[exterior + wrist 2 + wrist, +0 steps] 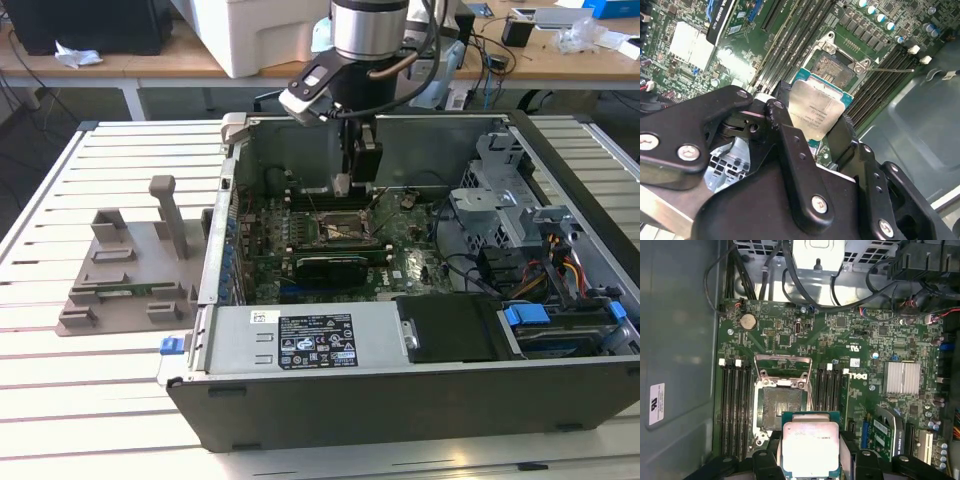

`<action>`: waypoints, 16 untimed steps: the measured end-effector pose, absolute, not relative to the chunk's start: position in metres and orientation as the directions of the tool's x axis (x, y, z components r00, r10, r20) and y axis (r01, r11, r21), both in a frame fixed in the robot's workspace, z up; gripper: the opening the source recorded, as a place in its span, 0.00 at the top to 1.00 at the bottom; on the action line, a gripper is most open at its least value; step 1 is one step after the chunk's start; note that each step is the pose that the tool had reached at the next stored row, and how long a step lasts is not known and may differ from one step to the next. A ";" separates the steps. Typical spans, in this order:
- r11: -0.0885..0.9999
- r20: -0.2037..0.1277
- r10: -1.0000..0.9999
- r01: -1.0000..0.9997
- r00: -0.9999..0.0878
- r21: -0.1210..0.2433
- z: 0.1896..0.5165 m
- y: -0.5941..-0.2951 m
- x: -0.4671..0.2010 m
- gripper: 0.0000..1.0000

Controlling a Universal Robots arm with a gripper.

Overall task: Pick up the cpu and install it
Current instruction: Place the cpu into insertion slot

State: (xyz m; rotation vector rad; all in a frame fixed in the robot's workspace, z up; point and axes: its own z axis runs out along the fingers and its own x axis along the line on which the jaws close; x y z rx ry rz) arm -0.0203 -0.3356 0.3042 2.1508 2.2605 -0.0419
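- The gripper is clamped narrow on the cpu, with a finger on each of two opposite edges and the metal lid facing the wrist cameras (the grip looks even and the chip doesn't look cocked).
- The cpu hangs in the air above the board, close to the socket but not touching it. Whether it sits squarely over the socket can't be told from these angles.
- The socket looks bare and its metal frame is flipped open, so nothing seems to block the way in.
- Judgement call on doing this bit well: keep the chip flat, square its corners to the socket's, and come down straight and slow. No sliding sideways once it's low, since the contacts in there would probably bend easily.
- Memory slots run along both sides of the socket, so the fingers have little room to spare.
- Further out, the computer case lies open on a slatted table, with a grey holder on the exterior view's left.
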 end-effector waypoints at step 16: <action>0.050 -0.034 0.998 0.999 -0.050 -0.005 0.275 -0.327 -0.020 0.46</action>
